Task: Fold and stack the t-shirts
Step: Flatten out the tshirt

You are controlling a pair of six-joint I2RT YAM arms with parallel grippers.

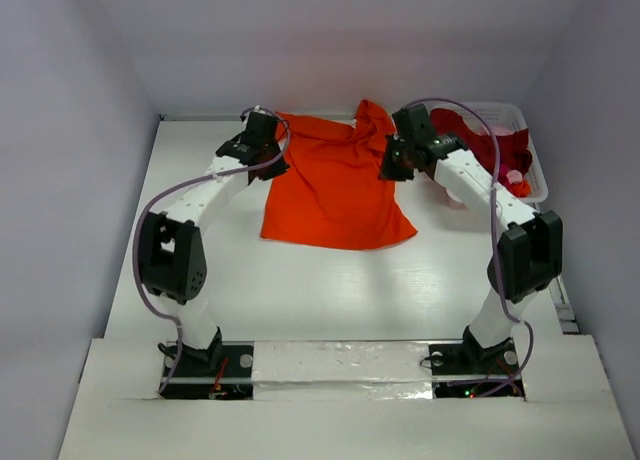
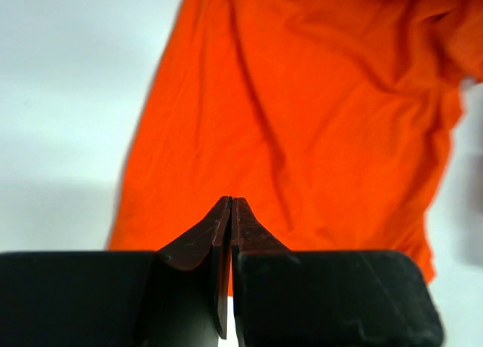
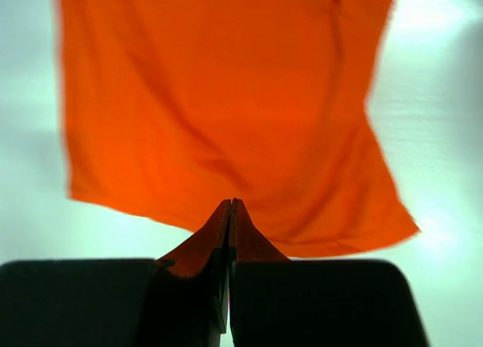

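Observation:
A bright orange-red t-shirt [image 1: 330, 195] lies spread on the white table, its far end bunched up into a peak. My left gripper [image 1: 272, 168] hovers over the shirt's far left edge and my right gripper [image 1: 388, 168] over its far right edge. In the left wrist view the left gripper [image 2: 231, 200] is shut, and the shirt [image 2: 317, 121] lies well below it. The right gripper [image 3: 230, 201] is shut too, above the shirt [image 3: 219, 113]. No cloth shows between either pair of jaws. A dark crimson t-shirt [image 1: 480, 130] lies in the basket with some pink cloth [image 1: 515, 175].
A white lattice basket [image 1: 530, 145] stands at the back right, just behind my right arm. Walls close the table in at the back and on both sides. Bare table [image 1: 330, 290] lies between the shirt and the arm bases.

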